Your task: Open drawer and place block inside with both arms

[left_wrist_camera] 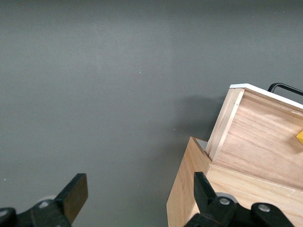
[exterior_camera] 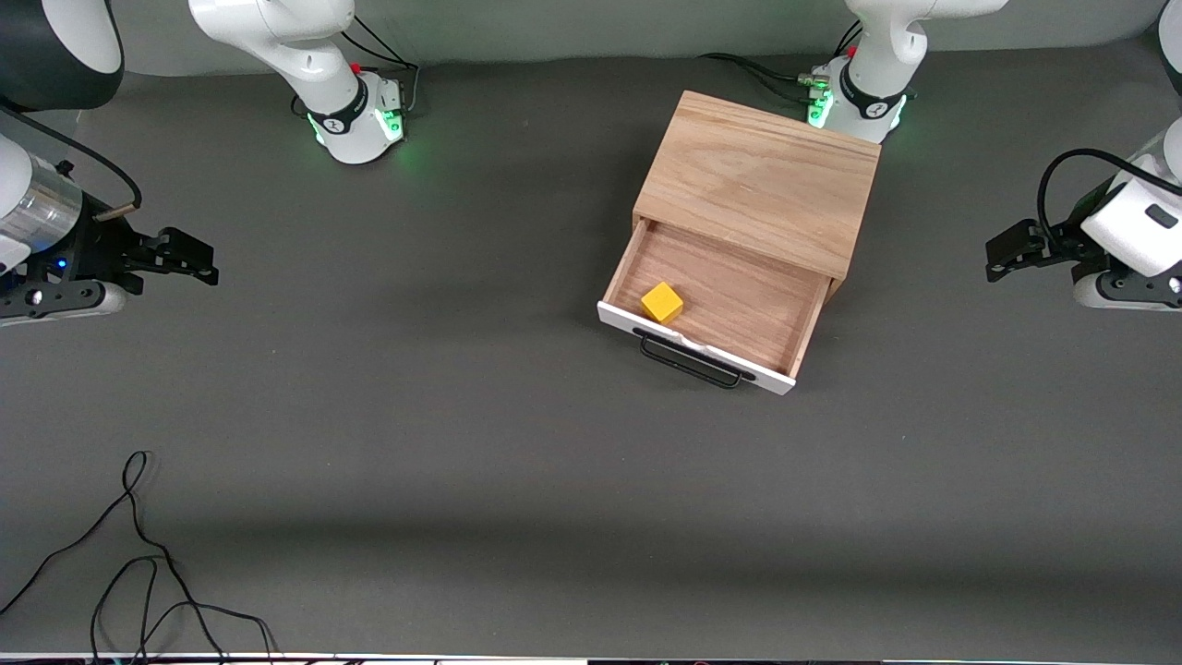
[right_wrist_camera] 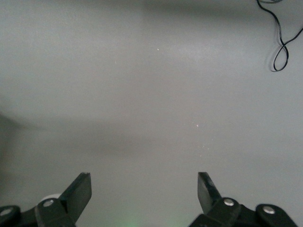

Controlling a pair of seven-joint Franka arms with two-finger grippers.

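The drawer point(exterior_camera: 716, 309) stands pulled well out of the oak cabinet point(exterior_camera: 757, 180), its white front and black wire handle point(exterior_camera: 691, 360) facing the front camera, so the wooden floor is exposed from above. The block point(exterior_camera: 662, 302) sits on that floor, in the corner close to the white front and toward the right arm's end of the table; it looks flat and settled, touching nothing but the drawer bottom as far as can be seen. Judged from this layout, both parts of the task read as done: drawer open, block inside, nothing left to carry. That would explain why both arms sit pulled out to the table ends, clear of the cabinet. The left gripper point(exterior_camera: 1016, 251) hangs over bare mat at the left arm's end, well apart from the cabinet; its wrist view shows the fingers point(left_wrist_camera: 75, 194) spread wide with only grey mat between them, holding nothing, and a cabinet corner plus the drawer side wall point(left_wrist_camera: 227, 123) in sight past one finger. The right gripper point(exterior_camera: 185, 254) hangs over bare mat at the right arm's end, well apart from everything; its fingers point(right_wrist_camera: 78, 194) are likewise spread wide and empty over plain mat. A loose black cable point(exterior_camera: 138, 554) lies on the mat near the front camera at the right arm's end, touching nothing.
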